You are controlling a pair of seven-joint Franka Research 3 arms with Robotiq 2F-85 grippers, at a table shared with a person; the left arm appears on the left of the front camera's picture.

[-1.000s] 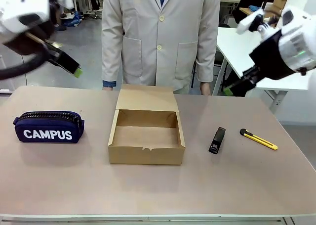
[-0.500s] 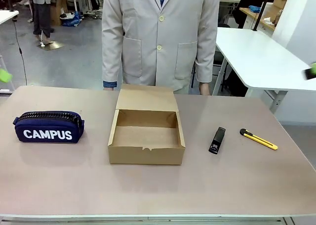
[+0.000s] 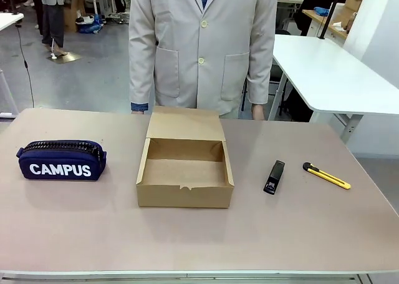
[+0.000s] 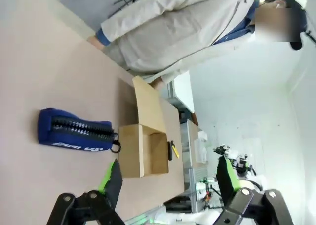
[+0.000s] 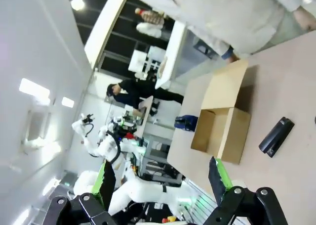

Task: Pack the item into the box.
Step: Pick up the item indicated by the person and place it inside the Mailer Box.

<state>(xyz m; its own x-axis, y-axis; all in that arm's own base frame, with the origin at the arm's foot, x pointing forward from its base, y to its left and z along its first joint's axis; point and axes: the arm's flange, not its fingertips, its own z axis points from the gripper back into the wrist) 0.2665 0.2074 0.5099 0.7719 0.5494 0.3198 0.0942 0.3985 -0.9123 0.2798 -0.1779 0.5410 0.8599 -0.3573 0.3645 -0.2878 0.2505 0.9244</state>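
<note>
Both arms are now pulled back from the tabletop (image 3: 187,240), the left end effector (image 4: 168,178) and right end effector (image 5: 160,180) wide open and empty, so the stapler (image 3: 274,176) lies unpacked toward the right edge, beside the open box (image 3: 184,195).

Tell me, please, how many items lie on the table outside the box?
3: the pencil case left of the box, the stapler right of it, the utility knife farther right.

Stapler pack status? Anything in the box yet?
Done: the box sits open, flap back, nothing inside. In hand: nothing; left gripper and right gripper are open and empty. Left: the stapler lies on the table right of the box, to be picked and placed.
</note>
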